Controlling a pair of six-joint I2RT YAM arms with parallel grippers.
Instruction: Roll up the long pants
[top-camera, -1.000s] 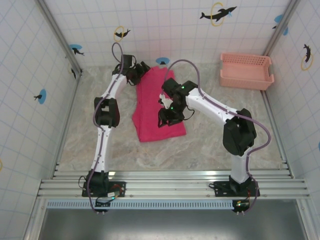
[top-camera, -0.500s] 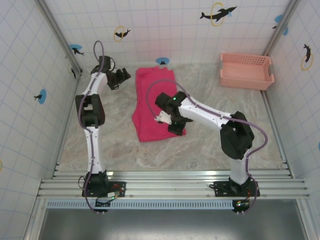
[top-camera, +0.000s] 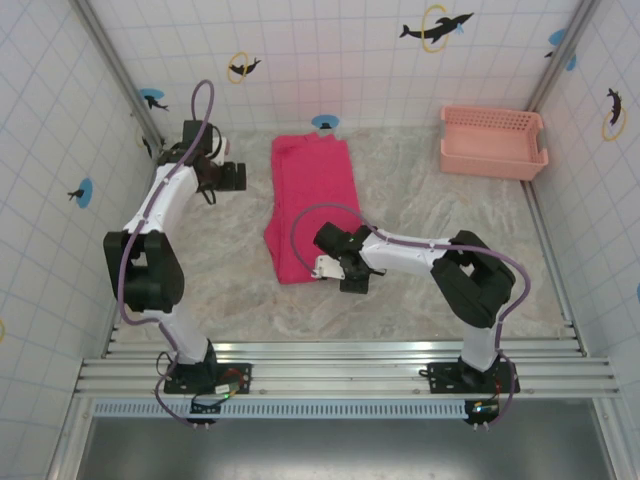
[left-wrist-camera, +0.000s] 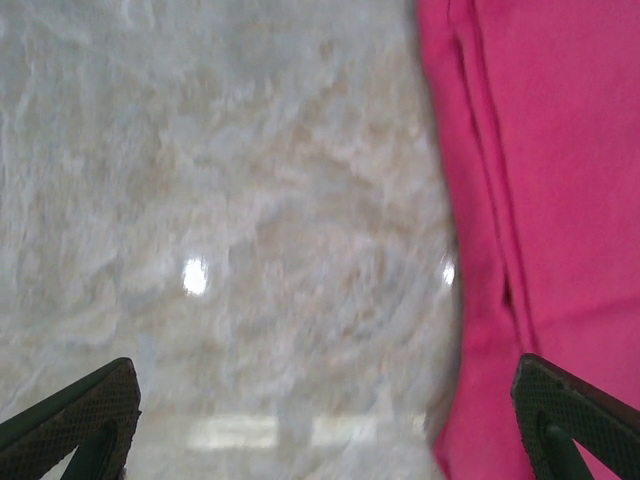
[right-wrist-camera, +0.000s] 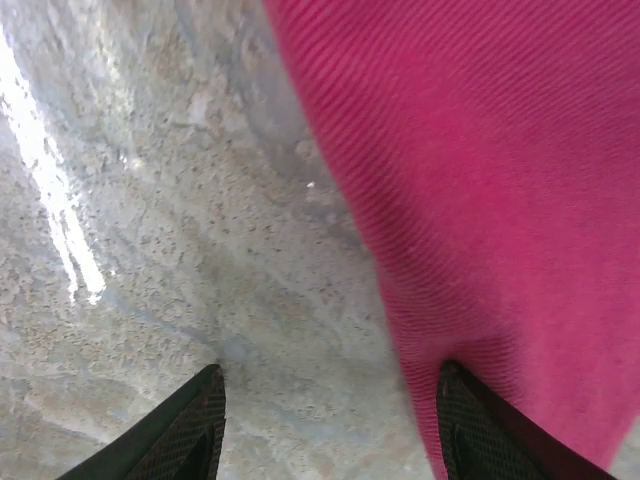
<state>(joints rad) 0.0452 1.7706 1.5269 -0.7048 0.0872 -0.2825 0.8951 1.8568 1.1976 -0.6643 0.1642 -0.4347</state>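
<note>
1. The right gripper (right-wrist-camera: 330, 425) is partly open and holds nothing. One finger is over the bare table (right-wrist-camera: 150, 250) and the other over cloth, so the hem edge runs between the jaws. It looks lined up to pinch that near corner and begin the roll.
2. Ahead of it and to one side lie the long pants (top-camera: 312, 205), folded flat into a narrow strip reaching away toward the back wall. That is a tidy shape for rolling lengthwise.
3. The left gripper (left-wrist-camera: 320, 430) is spread and also empty, over bare table. The strip's far side edge (left-wrist-camera: 560, 150) lies beneath its right-hand finger, probably so it can steady that end.
4. The pink basket (top-camera: 493, 142) sits well apart from both.
</note>
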